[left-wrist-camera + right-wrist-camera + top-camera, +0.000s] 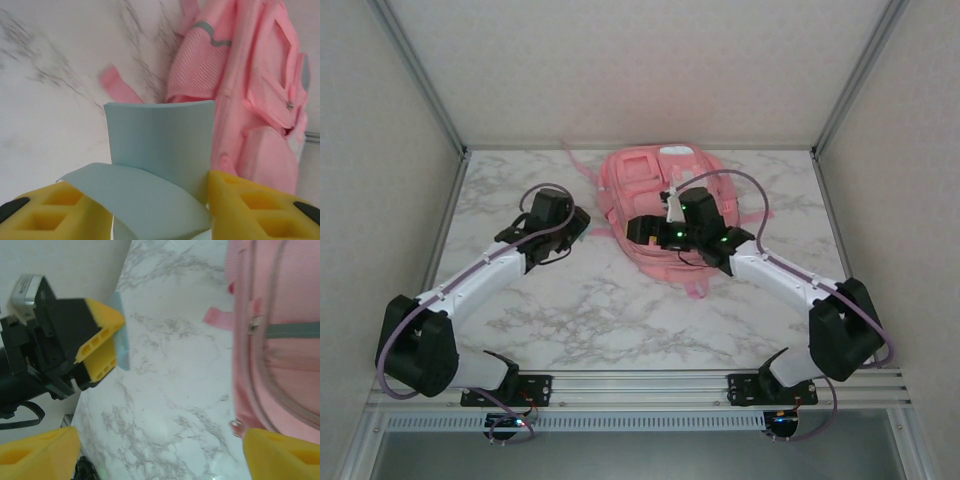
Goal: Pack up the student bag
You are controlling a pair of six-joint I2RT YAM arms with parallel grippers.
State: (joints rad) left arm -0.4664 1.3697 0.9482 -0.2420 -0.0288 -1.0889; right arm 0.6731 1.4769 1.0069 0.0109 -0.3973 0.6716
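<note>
The student bag (pixel 650 175) is a large pink backpack lying flat at the back middle of the marble table. My left gripper (pixel 578 222) hovers just left of it, shut on a light blue booklet (pixel 160 145) that bends between the yellow fingers (pixel 240 200). In the left wrist view the bag (pixel 260 100) lies ahead to the right. My right gripper (pixel 645 232) hangs over the bag's near left edge, open with only table between its fingers (pixel 280 452). In the right wrist view the bag's zipped side (pixel 285 340) lies on the right, and the left gripper (pixel 100 347) with the booklet (pixel 120 347) shows at left.
A loose pink strap (pixel 117 85) lies on the table between the left gripper and the bag. A zip pull ring (pixel 236 426) sits by my right finger. White walls with metal posts (pixel 420 80) close in the table (pixel 600 310) on three sides.
</note>
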